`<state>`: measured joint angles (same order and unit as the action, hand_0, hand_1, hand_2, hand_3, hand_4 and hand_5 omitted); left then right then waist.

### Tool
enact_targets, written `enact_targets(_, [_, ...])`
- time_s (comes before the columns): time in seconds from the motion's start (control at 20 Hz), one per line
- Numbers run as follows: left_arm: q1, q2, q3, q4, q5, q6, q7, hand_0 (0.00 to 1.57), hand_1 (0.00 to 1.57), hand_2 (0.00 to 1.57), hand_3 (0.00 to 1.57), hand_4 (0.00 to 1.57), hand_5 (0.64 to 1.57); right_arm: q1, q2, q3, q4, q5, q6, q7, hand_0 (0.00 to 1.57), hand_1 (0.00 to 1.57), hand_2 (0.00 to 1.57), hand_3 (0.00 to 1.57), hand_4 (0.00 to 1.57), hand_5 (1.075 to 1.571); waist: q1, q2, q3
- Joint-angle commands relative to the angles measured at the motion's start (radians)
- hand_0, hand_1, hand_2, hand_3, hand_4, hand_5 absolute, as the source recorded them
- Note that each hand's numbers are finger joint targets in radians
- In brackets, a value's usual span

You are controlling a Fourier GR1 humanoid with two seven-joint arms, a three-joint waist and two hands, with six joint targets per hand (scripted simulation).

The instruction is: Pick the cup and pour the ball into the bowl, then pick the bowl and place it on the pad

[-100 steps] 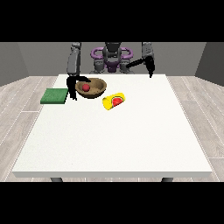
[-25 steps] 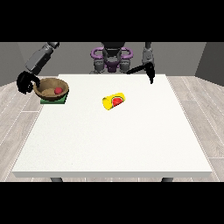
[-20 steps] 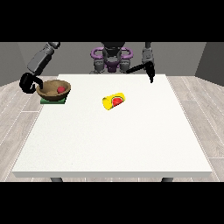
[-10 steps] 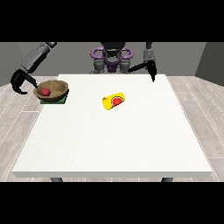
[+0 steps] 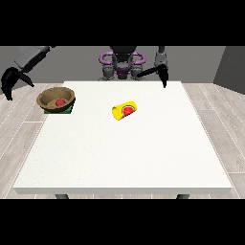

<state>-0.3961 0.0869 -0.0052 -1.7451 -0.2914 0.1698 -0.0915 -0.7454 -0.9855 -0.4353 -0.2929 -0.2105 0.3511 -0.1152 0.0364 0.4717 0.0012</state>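
A brown bowl [image 5: 56,99] sits on the green pad [image 5: 68,110] at the table's left edge, with a red ball [image 5: 60,102] inside it. A yellow cup [image 5: 125,110] lies on its side near the table's middle, its red print facing the camera. The hand at the view's left [image 5: 10,83] hangs out past the table's left edge, apart from the bowl, fingers spread and holding nothing. The hand at the view's right [image 5: 163,75] hovers over the table's far edge, fingers pointing down, empty.
The white table [image 5: 124,153] stretches wide in front of the cup. The robot's purple-and-grey torso [image 5: 122,62] stands behind the far edge. Wooden floor surrounds the table.
The hand at the view's left let go of the bowl on the pad and drew away leftward, off the table. The other hand and the cup stayed put.
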Motion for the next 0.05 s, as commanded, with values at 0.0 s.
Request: enact_targets(0.0, [0.09,-0.012,-0.027,0.064,0.008,-0.025,-0.026,0.0,0.0,0.0,0.0,0.0,1.569,-0.027,-0.096,-0.025,-0.004,-0.04,0.131,0.102,0.0,0.0,0.19,0.29,0.0,1.503,-0.006,-0.13,-0.0025])
